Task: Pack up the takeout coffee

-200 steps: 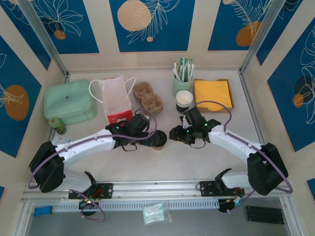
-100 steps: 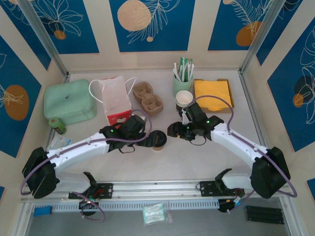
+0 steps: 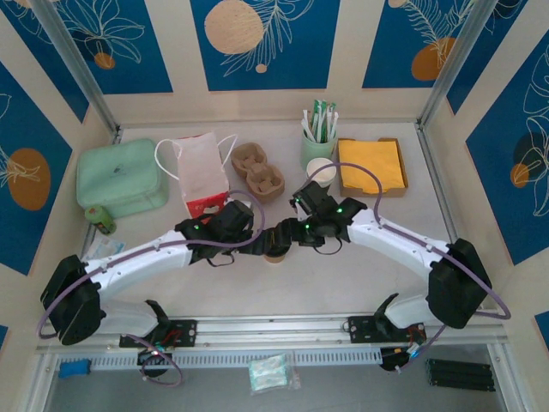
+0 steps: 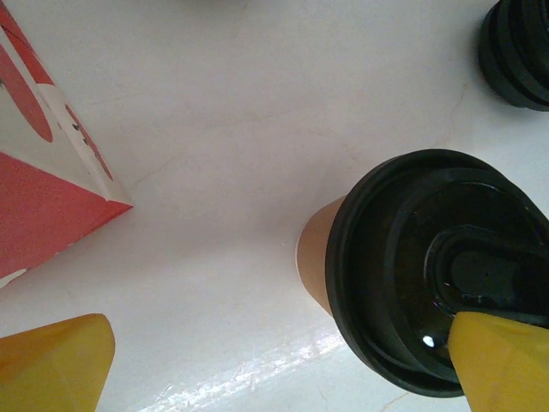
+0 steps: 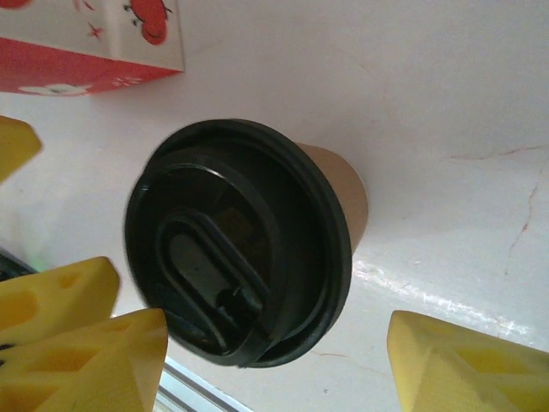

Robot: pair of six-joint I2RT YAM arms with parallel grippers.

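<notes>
The takeout coffee (image 3: 276,250), a brown paper cup with a black lid, stands upright on the table in front of the red-and-white bag (image 3: 203,172). My left gripper (image 3: 256,238) is open beside the cup's left; in the left wrist view its right yellow fingertip (image 4: 502,365) overlaps the lid (image 4: 429,266), and the left gripper (image 4: 274,369) holds nothing. My right gripper (image 3: 289,234) hangs over the cup from the right, open. In the right wrist view the right gripper (image 5: 274,352) has yellow fingers (image 5: 77,335) on either side of the coffee (image 5: 240,240).
A green lidded box (image 3: 120,176) sits at the far left, a cardboard cup carrier (image 3: 257,170) beside the bag. A lidless white cup (image 3: 322,169), a green holder with sticks (image 3: 317,142) and a tray of yellow napkins (image 3: 371,165) stand behind the right arm.
The right gripper has swung left from near the white cup to over the coffee and opened wider. The left gripper has shifted only slightly and stays open.
</notes>
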